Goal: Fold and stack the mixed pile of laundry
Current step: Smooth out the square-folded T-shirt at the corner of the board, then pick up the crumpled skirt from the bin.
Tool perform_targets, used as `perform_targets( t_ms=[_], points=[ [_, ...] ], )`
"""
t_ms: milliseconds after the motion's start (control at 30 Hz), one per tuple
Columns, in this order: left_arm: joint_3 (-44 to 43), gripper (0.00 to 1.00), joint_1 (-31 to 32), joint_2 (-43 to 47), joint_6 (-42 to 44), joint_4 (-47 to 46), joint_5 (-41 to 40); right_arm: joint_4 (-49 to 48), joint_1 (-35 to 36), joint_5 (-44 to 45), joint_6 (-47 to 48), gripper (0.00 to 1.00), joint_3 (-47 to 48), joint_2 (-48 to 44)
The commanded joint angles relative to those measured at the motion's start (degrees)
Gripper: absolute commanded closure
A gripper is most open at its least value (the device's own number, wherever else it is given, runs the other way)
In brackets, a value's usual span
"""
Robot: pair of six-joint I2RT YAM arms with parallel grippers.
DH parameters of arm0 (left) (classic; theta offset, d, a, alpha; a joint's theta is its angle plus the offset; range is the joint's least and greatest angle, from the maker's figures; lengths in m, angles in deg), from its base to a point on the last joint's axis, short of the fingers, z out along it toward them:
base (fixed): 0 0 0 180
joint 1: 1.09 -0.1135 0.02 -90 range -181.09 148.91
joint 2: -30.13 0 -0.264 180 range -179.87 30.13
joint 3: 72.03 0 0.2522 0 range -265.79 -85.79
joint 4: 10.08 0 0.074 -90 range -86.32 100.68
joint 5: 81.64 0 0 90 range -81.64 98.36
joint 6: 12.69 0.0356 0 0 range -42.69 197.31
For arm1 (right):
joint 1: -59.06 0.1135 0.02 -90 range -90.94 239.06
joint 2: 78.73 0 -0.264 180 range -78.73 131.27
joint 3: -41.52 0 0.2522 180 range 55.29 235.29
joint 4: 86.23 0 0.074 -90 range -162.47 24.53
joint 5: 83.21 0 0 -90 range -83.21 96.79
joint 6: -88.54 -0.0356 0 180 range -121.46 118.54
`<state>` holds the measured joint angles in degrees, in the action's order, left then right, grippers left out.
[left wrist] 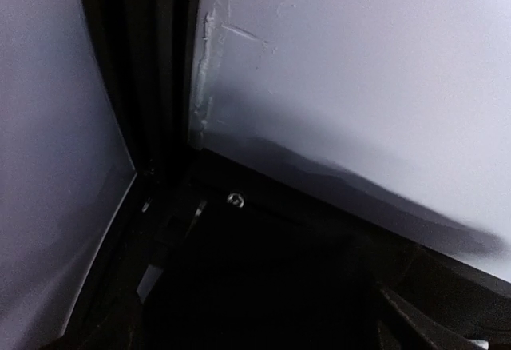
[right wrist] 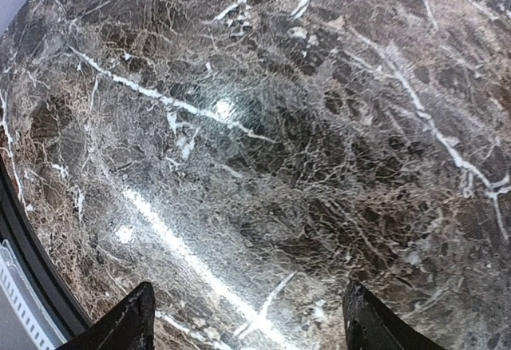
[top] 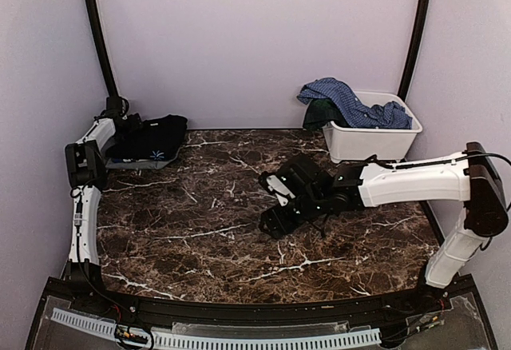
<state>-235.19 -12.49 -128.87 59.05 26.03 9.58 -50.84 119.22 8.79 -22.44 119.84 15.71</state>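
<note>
A folded stack of dark garments [top: 153, 138], black on top with a small pale print at its front edge, lies in the back left corner. My left gripper [top: 120, 117] hovers at the stack's left end. In the left wrist view, black fabric [left wrist: 263, 286] fills the bottom of the picture. The left gripper [left wrist: 255, 330] shows only dim finger shapes far apart there, open. A blue checked shirt [top: 351, 102] and a dark green piece [top: 322, 115] hang out of the white bin [top: 375, 138]. My right gripper [top: 275, 220] [right wrist: 251, 326] stands open over bare marble mid-table, nothing between its fingers [right wrist: 132, 322].
The white bin stands at the back right against the wall. Black frame posts [top: 97, 30] rise in both back corners. The dark marble table [top: 207, 230] ends in a black rim [right wrist: 32, 270] at the near edge.
</note>
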Motion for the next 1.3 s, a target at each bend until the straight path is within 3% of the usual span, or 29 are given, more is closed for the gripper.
perform_targets(
  t_ms=[0, 67, 100, 200, 367, 533, 700, 800, 1033, 1267],
  points=[
    [2.8, 0.01, 0.3, 13.9, 0.6, 4.1, -3.6, 0.4, -2.0, 5.6, 0.2, 0.19, 0.4, -8.1],
    [3.1, 0.01, 0.4, 17.9, -0.2, 7.3, -1.9, 1.3, -3.6, 7.7, 0.6, 0.04, 0.2, -11.5],
    [3.1, 0.01, 0.3, 20.2, -0.6, 8.1, -0.6, 1.6, -4.6, 8.3, 1.1, 0.02, 0.0, -13.3],
    [3.5, 0.01, 0.6, 24.4, -1.9, 11.9, 3.6, 2.7, -9.9, 9.8, 2.4, 0.02, 0.1, -18.3],
    [6.8, 0.01, 4.9, 33.5, 0.3, 16.3, 2.9, 2.7, -20.9, 10.0, 4.3, 0.01, 2.0, -27.0],
    [12.6, 0.01, 10.6, 42.4, 1.0, 20.6, 3.8, -0.2, -33.0, 4.0, 6.4, 0.01, 7.1, -29.1],
    [21.7, 0.01, 20.1, 49.1, 5.7, 21.3, 2.1, -1.3, -38.0, 3.2, 11.5, 0.02, 15.6, -21.1],
    [29.7, 0.01, 26.0, 52.7, 9.8, 20.6, -5.8, -0.3, -40.4, -0.3, 13.7, 0.01, 22.3, -13.3],
    [48.4, 0.01, 28.0, 59.3, 8.6, 16.8, -5.2, 9.7, -40.3, -7.3, 19.4, 0.01, 42.4, 8.3],
    [56.3, 0.01, 27.9, 64.9, 6.1, 12.9, -1.5, 14.3, -36.4, 6.6, 23.2, 0.02, 55.7, 25.4]
  ],
)
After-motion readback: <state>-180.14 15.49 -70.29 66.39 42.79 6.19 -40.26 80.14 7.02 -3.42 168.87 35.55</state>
